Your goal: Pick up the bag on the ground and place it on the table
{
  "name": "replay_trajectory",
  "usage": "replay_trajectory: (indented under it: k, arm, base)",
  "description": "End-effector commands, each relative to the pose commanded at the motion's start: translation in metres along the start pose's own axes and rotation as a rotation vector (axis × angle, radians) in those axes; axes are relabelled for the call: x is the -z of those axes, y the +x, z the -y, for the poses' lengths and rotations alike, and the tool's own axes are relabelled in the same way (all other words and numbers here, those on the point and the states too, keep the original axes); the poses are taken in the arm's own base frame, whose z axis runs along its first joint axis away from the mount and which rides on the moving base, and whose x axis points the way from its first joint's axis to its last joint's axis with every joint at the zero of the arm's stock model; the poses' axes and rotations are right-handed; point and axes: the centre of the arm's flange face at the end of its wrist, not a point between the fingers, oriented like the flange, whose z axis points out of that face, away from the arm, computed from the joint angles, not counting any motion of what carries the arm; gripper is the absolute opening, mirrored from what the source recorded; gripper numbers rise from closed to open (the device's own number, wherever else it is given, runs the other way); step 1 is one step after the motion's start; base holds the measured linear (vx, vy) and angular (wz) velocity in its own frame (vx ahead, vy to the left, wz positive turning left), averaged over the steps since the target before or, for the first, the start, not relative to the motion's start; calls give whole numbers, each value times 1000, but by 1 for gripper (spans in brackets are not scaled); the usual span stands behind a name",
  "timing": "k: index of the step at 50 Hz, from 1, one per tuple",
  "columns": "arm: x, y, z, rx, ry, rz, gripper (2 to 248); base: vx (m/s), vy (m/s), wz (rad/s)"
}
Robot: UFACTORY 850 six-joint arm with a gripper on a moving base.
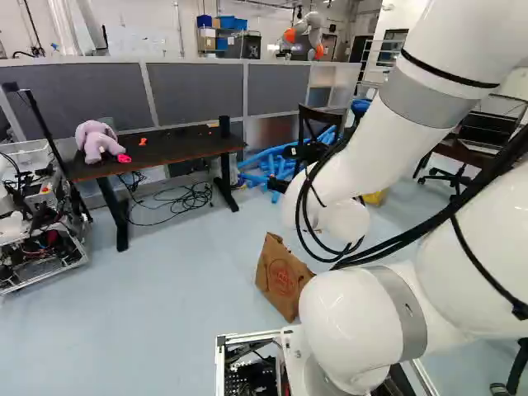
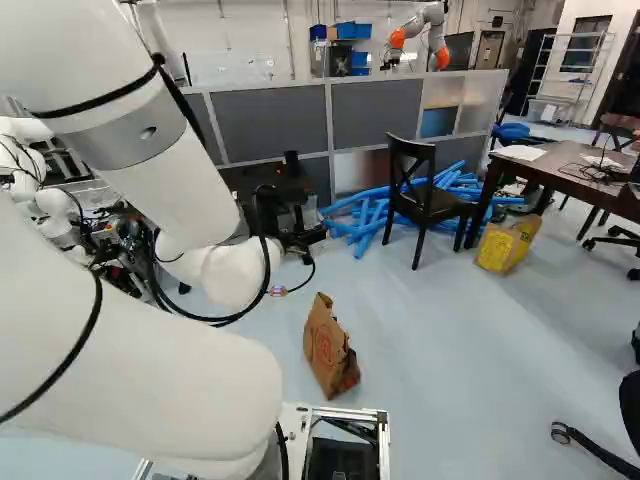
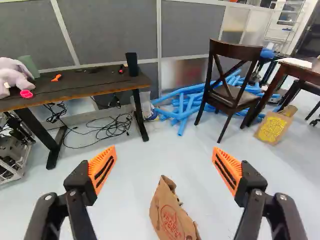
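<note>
Brown paper bag with red print (image 2: 328,350) stood on the floor (image 1: 181,289), slightly tilted, its mouth crumpled; it was just ahead of the base in both base views. Gripper (image 2: 300,238) was up off the floor at the end of the arm (image 1: 363,157). In the wrist view its two fingers were spread wide, orange pads (image 3: 103,169) facing each other with a broad gap between; the bag appeared beyond that gap, lower down and apart from both pads. Long black-topped table (image 3: 75,88) stood at the left of the left base view, in front of the grey partition (image 1: 198,92). On it: a lilac plush toy (image 1: 96,140) at one end, a bright pink item (image 1: 124,158) beside the toy, and a small orange object (image 1: 143,141) farther along. Black cables (image 3: 107,127) lay tangled on the floor by its legs. A heap of blue tubes (image 3: 187,105) lay between that table and a dark wooden chair (image 3: 232,95). To the right in the right base view, a dark wooden table (image 2: 565,165) bore white papers (image 2: 520,152); a second paper bag, yellow-printed (image 2: 503,247), stood on the floor near it. Another robot (image 2: 420,35), white and orange, showed behind the partition.
</note>
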Motion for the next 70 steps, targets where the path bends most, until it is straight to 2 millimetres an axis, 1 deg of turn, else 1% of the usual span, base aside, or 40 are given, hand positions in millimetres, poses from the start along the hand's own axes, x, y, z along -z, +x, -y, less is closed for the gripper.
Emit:
replay_trajectory:
  k: [8, 9, 41, 70]
  arm:
    - [0, 0, 0, 0, 0, 0, 247]
    - [-4, 1, 0, 0, 0, 15, 247]
    - [-32, 5, -3, -4, -9, 136, 247]
    - [-76, -10, -5, -5, -12, 286, 247]
  base:
    - [167, -3, -10]
    - [135, -14, -22]
    - [7, -1, -1]
    - [0, 0, 0]
